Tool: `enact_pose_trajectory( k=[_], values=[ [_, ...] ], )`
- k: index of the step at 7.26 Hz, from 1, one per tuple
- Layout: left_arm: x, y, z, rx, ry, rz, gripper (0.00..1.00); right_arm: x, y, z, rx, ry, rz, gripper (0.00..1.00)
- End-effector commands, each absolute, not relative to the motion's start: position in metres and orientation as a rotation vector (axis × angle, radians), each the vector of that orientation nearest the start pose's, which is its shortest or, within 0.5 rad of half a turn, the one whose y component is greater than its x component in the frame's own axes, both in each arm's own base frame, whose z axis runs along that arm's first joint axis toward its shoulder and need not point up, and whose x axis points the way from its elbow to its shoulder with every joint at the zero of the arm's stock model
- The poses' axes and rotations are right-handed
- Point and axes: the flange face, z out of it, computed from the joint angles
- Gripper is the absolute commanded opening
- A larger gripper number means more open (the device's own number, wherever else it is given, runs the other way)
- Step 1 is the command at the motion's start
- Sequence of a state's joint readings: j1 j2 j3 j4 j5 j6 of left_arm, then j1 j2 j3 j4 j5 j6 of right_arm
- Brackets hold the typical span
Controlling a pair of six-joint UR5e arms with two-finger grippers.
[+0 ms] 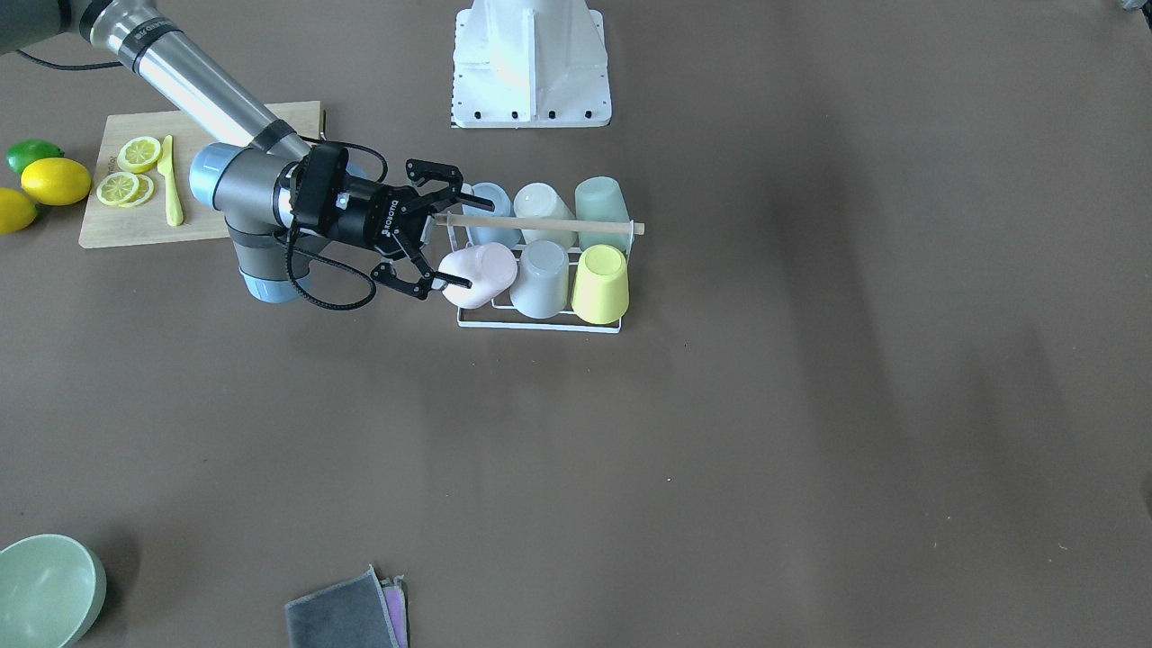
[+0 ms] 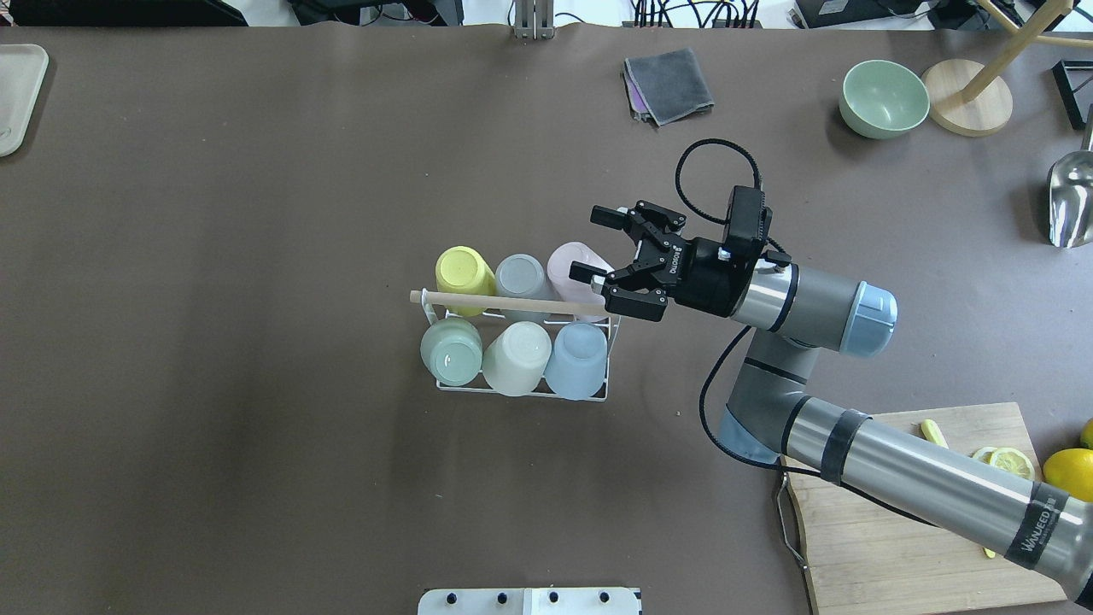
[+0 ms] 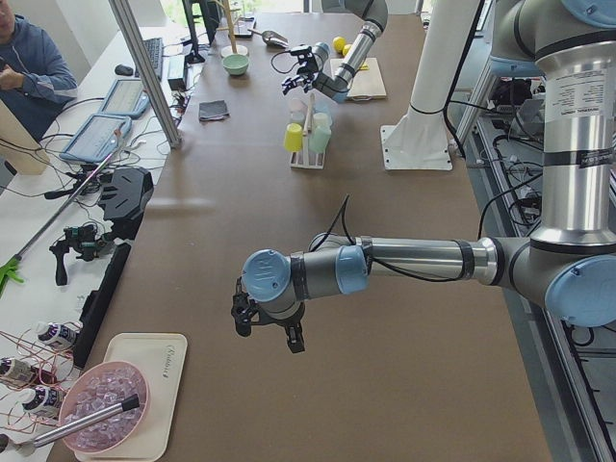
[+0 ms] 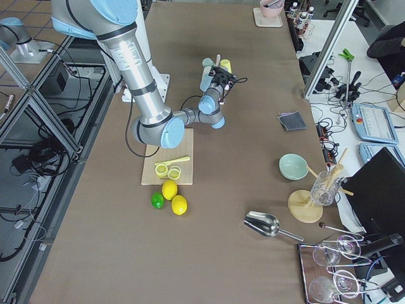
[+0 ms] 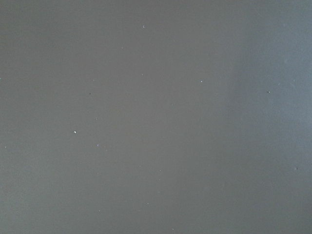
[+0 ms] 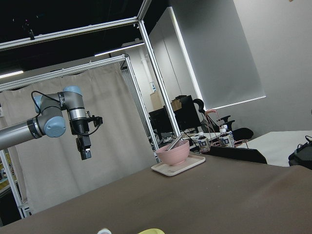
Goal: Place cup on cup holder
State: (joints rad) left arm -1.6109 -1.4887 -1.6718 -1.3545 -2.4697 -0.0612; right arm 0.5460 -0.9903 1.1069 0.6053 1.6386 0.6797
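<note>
The cup holder (image 1: pixel 540 325), a white wire rack under a wooden rod (image 2: pixel 504 301), stands mid-table with several pastel cups upside down on its prongs. A pink cup (image 1: pixel 481 273) leans tilted on the end prong nearest my right arm. My right gripper (image 1: pixel 461 241) hovers open at that end, one finger over the pink cup (image 2: pixel 576 256) and the other apart from it, gripping nothing. My left gripper (image 3: pixel 265 332) hangs over bare table far from the rack; it is open.
A cutting board (image 1: pixel 202 225) with lemon slices and a yellow knife lies by the right arm, with lemons and a lime beside it. A green bowl (image 2: pixel 884 98), a grey cloth (image 2: pixel 666 85), a metal scoop (image 2: pixel 1072 205) and a wooden stand (image 2: pixel 965 107) sit at the far side.
</note>
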Motion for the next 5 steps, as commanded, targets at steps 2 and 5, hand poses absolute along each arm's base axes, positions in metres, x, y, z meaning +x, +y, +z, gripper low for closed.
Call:
enact_pose_trajectory(
  k=[2,5],
  values=[
    [-0.073,-0.44,0.66,-0.196,0.893,-0.184,0.98,-0.471,-0.437,0.332,1.499,-1.761,-0.253,1.0],
    [-0.073,-0.44,0.661,-0.197,0.893,-0.184,0.98,-0.436,-0.471,0.308,1.552,-1.696,-0.215,1.0]
  ],
)
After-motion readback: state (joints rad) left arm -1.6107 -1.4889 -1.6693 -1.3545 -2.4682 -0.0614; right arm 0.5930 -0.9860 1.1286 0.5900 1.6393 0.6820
